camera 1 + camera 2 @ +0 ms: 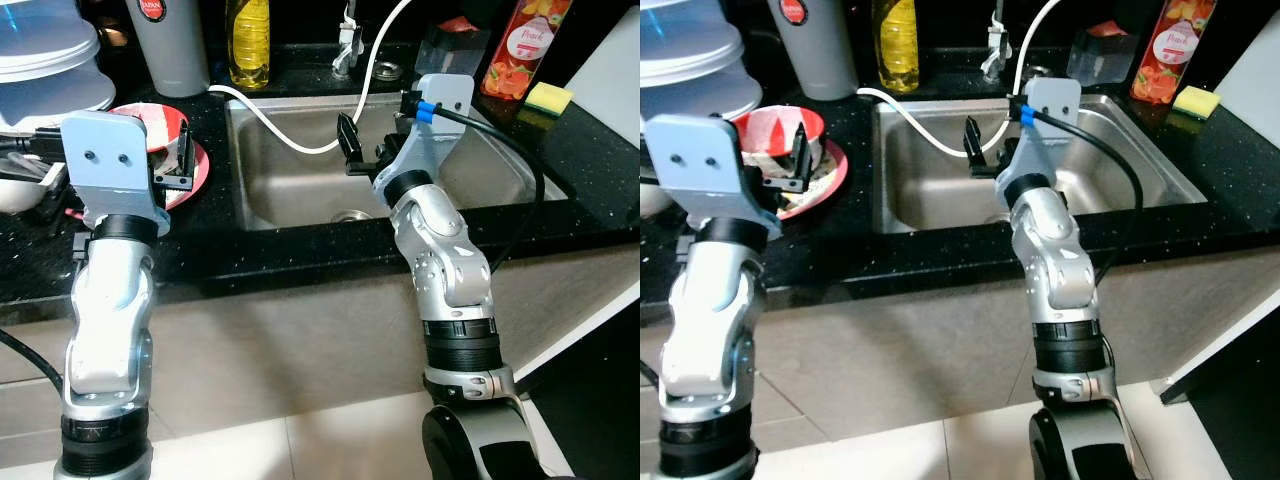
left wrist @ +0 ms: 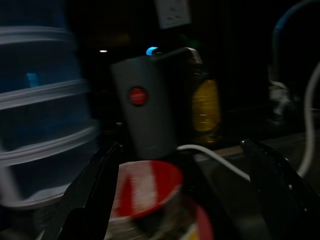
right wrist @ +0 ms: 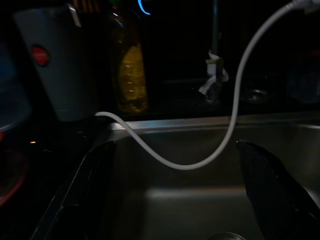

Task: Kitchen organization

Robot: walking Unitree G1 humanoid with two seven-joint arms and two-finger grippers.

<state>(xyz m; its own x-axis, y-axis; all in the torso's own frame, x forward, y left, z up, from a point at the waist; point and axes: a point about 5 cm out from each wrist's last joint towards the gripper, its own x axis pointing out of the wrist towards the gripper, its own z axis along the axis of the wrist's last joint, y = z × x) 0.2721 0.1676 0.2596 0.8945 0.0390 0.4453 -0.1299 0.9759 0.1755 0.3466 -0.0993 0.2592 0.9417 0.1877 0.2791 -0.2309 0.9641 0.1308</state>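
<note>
Over the sink (image 1: 300, 190), I am holding my right claw (image 1: 352, 150) released; left of it, my left claw (image 1: 795, 160) is hanging released above the red bowl (image 1: 775, 130).

A black speckled counter (image 1: 300, 250) runs across the room; a steel sink (image 1: 290, 170) is set into it, with a drain (image 1: 350, 215) in its floor and a tap (image 1: 347, 45) at the back edge; the wall behind is dark, and a white socket (image 2: 172, 12) shows on it; below the counter is a beige cabinet front (image 1: 300, 350); the floor (image 1: 300, 445) is pale tile; light is dim toward the back.
</note>
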